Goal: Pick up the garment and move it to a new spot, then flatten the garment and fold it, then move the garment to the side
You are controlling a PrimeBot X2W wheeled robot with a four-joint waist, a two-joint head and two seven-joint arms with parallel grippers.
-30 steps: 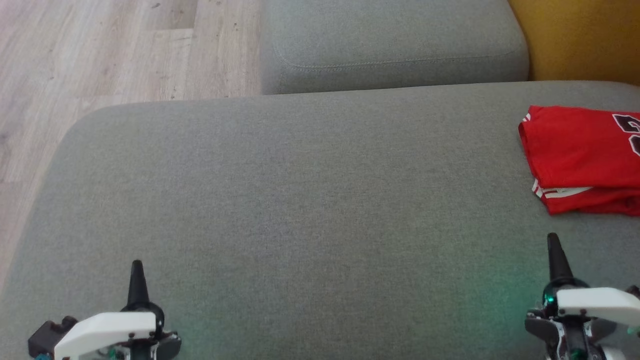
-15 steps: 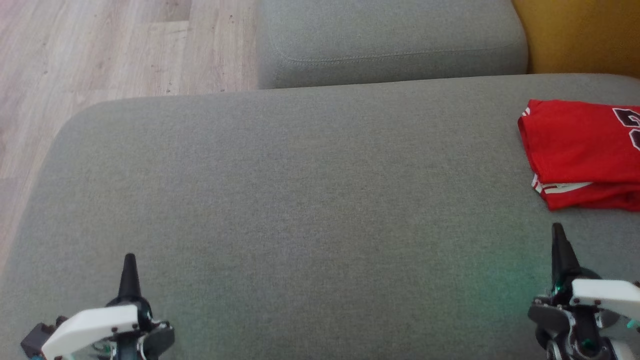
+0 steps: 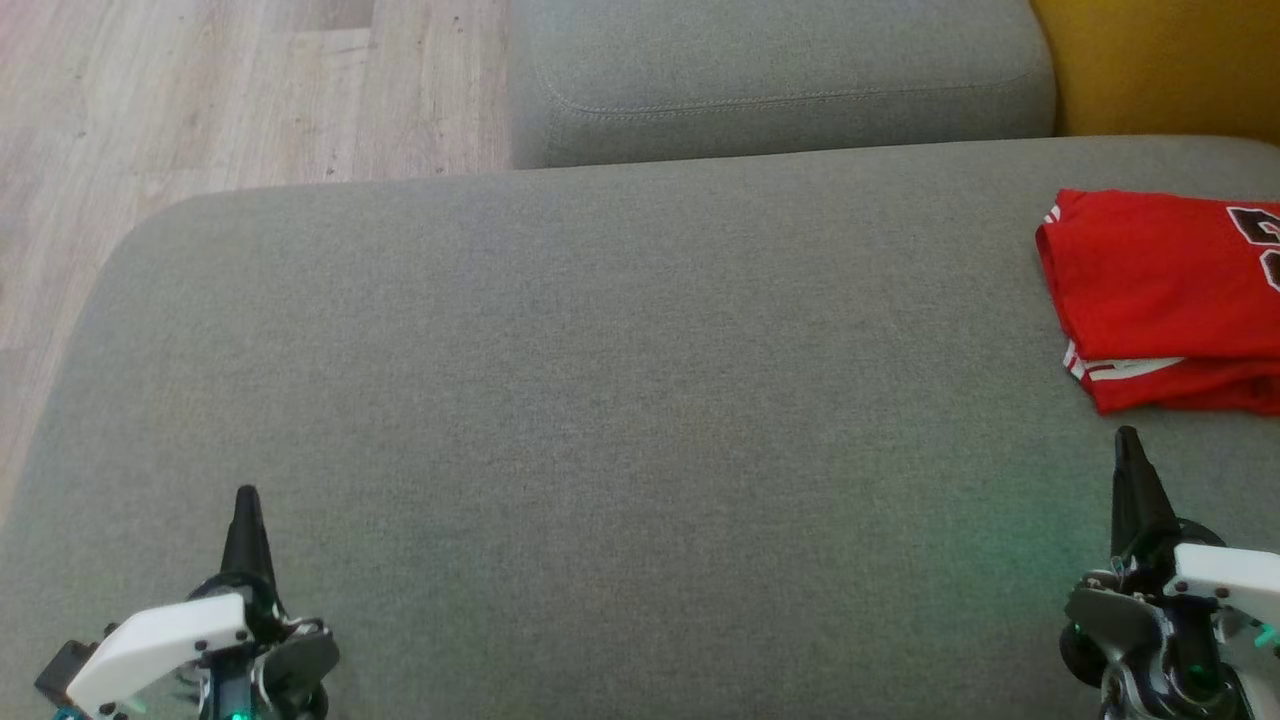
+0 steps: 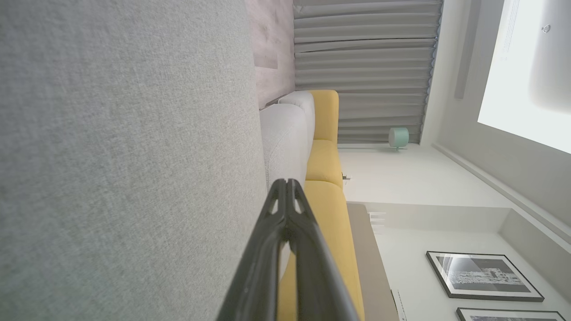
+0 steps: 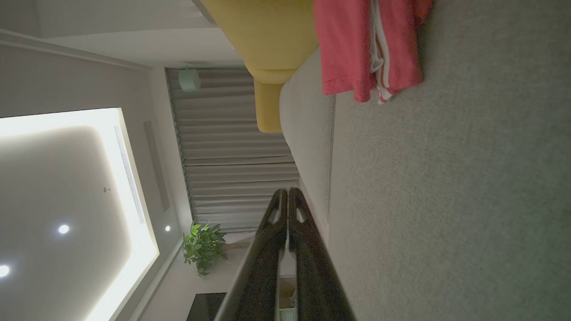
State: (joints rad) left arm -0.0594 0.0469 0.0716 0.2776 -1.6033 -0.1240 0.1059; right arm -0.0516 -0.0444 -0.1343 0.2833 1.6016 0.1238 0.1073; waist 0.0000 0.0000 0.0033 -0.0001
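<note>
Right claw [image 3: 1127,440] nearer garment [image 3: 1150,290], fold facing left

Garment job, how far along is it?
Looks done: the garment lies folded at the cushion's right side, so moving, flattening and folding seem finished. In hand: nothing; the left gripper and right gripper are shut, empty, apart from it. Left: apparently nothing.

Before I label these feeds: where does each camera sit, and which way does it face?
Head view: on the head, looking down at the sofa seat; left pincer lower left, right pincer lower right.
Left wrist view: along the shut left pincer, over the seat toward yellow cushions.
Right wrist view: along the shut right pincer toward the red garment.
Shared: head and right wrist both show the garment.
</note>
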